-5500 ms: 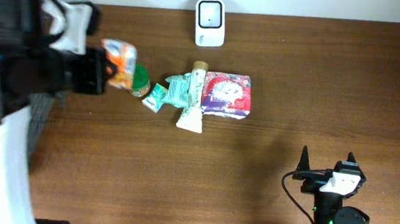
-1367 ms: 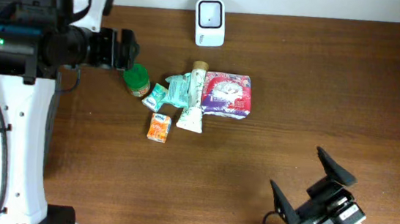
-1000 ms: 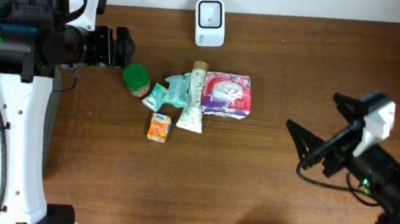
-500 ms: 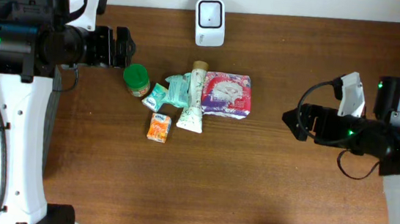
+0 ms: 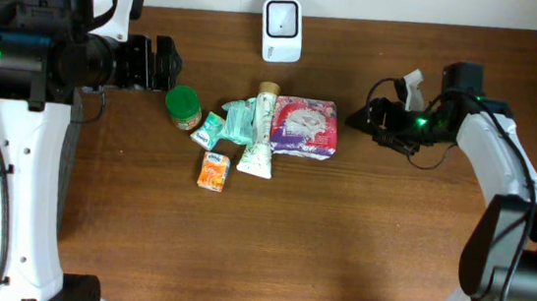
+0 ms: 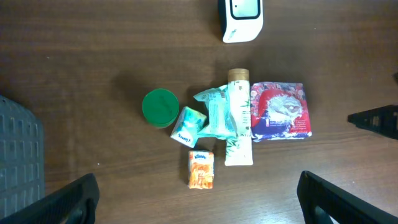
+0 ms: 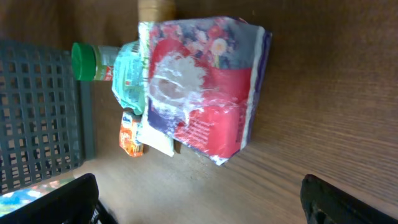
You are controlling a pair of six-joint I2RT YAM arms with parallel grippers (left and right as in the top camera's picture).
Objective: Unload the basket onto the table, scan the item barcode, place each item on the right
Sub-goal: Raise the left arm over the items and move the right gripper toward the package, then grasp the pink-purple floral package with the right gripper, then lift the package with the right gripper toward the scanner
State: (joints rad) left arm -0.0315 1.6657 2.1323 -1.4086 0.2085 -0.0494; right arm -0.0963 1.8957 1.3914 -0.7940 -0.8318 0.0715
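- Small orange carton lies nearest, mid table; it was lifted earlier.
- Right claw: wide open, empty, just beside the red tissue pack, judged the likely item.
- Left claw: open, empty, near the green-lidded jar.
- Barcode scanner at the far table edge. Grasp, presentation and scan all remain.

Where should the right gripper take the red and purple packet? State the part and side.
Probably its right half, jaws across the far and near edges, coming from the right. The red and purple packet lies flat, the tube crowds its left edge, and the open right gripper faces its free right edge.
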